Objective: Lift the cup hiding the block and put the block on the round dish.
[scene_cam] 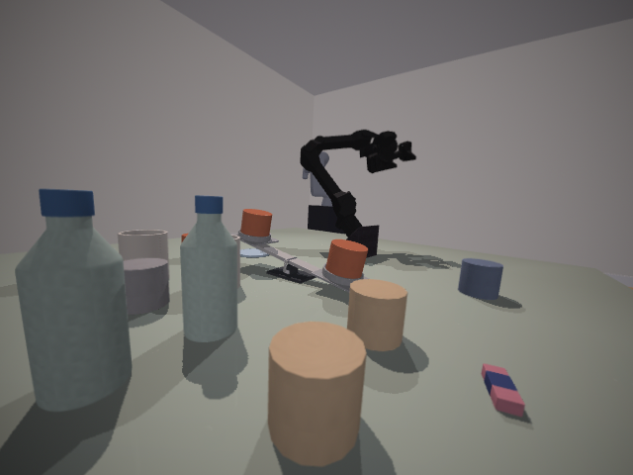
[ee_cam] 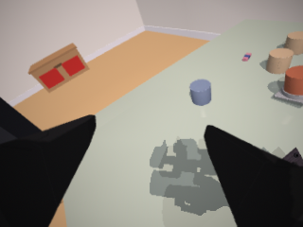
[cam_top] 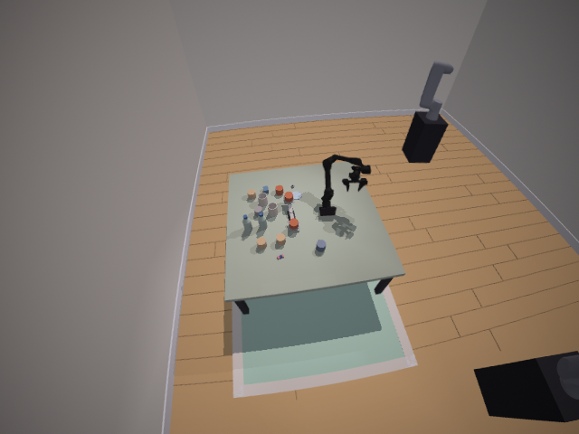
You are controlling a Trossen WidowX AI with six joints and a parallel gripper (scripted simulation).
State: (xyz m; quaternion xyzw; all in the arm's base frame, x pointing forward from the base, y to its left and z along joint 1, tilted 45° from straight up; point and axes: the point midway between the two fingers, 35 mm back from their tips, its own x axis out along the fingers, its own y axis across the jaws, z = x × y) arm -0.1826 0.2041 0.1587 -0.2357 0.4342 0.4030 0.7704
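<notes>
The small balance (cam_top: 290, 212) (scene_cam: 291, 263) stands on the table left of the arm's base. An orange cup (cam_top: 288, 196) (scene_cam: 255, 222) stands upside down on its far end. An identical one (cam_top: 293, 222) (scene_cam: 347, 258) (ee_cam: 295, 80) stands on its near end, which looks lower. No block shows. The pale blue round dish (cam_top: 297, 194) (scene_cam: 253, 252) lies on the table beside the far end. My gripper (cam_top: 354, 184) (scene_cam: 406, 151) (ee_cam: 151, 126) is open and empty. It hangs high above the table, on the far side of the arm's base from the balance.
A third orange cup (cam_top: 279, 189), grey cups (scene_cam: 143, 265), two blue-capped bottles (scene_cam: 72, 307) (scene_cam: 208, 276), three tan cylinders (scene_cam: 316, 391) (scene_cam: 377, 313), a blue-grey cylinder (cam_top: 320, 245) (scene_cam: 480, 277) (ee_cam: 201, 91) and a small pink-and-blue block (cam_top: 280, 257) (scene_cam: 502, 388) stand around the balance.
</notes>
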